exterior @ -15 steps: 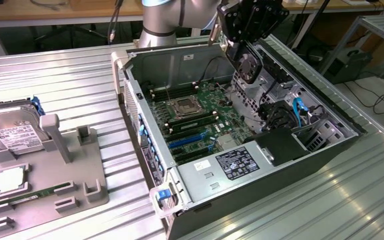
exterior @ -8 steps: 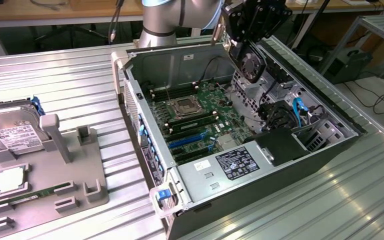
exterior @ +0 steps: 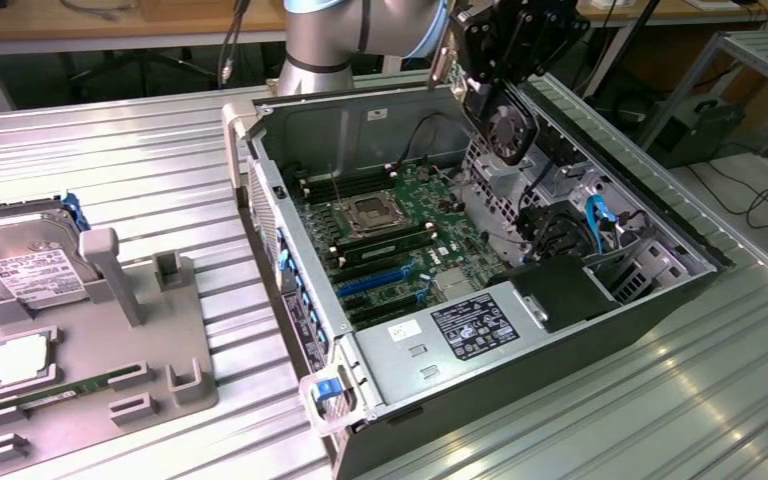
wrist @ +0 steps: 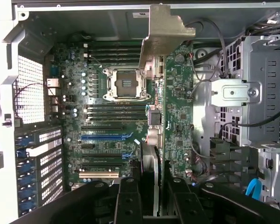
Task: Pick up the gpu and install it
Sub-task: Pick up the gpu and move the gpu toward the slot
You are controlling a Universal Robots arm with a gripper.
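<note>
As gripper point(exterior: 502, 92) clamps it, gpu point(exterior: 507, 135) hangs — below.

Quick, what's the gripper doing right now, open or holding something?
The gripper is closed on the graphics card, over the open computer case.

The gpu point(exterior: 507, 130) — black card, fan face, silver bracket at one end — hangs edge-down, clamped in the claw point(wrist: 152, 198).
</note>
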